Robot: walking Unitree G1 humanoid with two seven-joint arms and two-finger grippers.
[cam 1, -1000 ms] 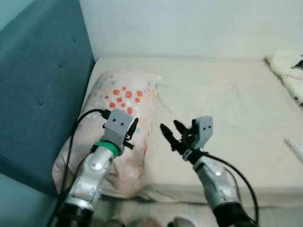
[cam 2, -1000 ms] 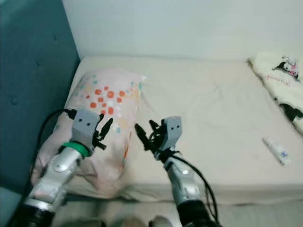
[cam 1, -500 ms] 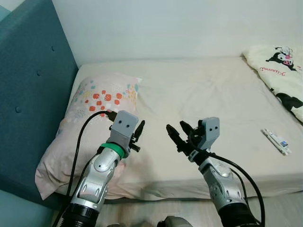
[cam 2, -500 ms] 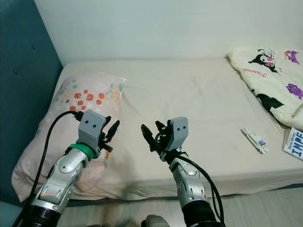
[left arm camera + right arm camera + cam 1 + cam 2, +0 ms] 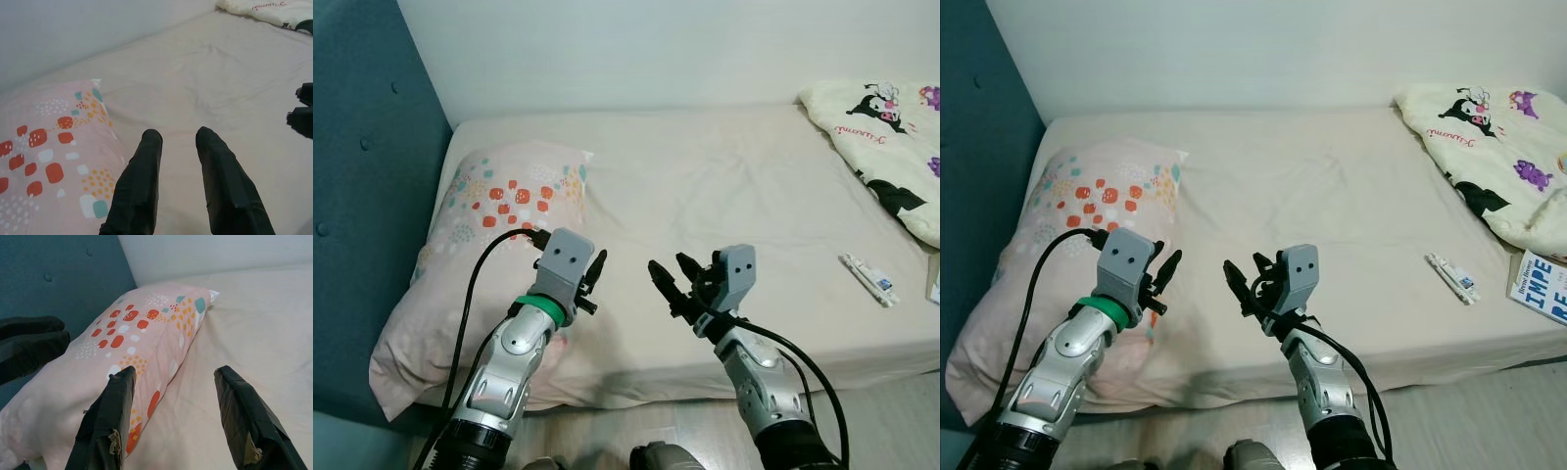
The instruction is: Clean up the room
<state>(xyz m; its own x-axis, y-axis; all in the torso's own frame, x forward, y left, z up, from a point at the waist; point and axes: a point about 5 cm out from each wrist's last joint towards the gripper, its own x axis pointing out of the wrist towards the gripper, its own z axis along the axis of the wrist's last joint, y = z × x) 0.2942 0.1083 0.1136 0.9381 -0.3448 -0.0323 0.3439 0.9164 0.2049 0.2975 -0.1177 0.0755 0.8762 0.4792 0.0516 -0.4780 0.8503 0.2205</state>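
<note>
Both claws, left [image 5: 591,277] and right [image 5: 672,283], hover empty, fingers parted, above the bed [image 5: 724,186].
Seemingly scouting; next, reach the small tube [image 5: 1451,276].

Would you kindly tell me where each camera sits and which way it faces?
Left eye: on the head, looking down at the bed, both arms in front.
Right eye: beside it, same scene; book at the bed's right edge.
Left wrist: along the open left claw across the sheet toward the blanket.
Right wrist: along the open right claw toward the pillow and headboard.
All four share the pillow.
</note>
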